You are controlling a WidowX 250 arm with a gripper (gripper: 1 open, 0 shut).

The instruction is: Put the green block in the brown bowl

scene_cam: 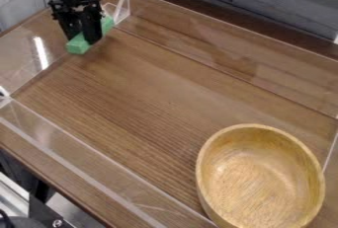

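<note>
The green block (82,43) is a small bright green bar at the far left of the wooden table, held between the black fingers of my gripper (79,33). The gripper is shut on the block's upper part, and the block's lower end shows below the fingertips. Whether the block touches the table cannot be told. The brown bowl (260,178) is a large round tan wooden bowl at the near right corner, far from the gripper and with nothing inside it.
Clear plastic walls (199,25) ring the wooden tabletop (158,104). A low clear wall (79,158) runs along the near left edge. A grey plank wall stands behind.
</note>
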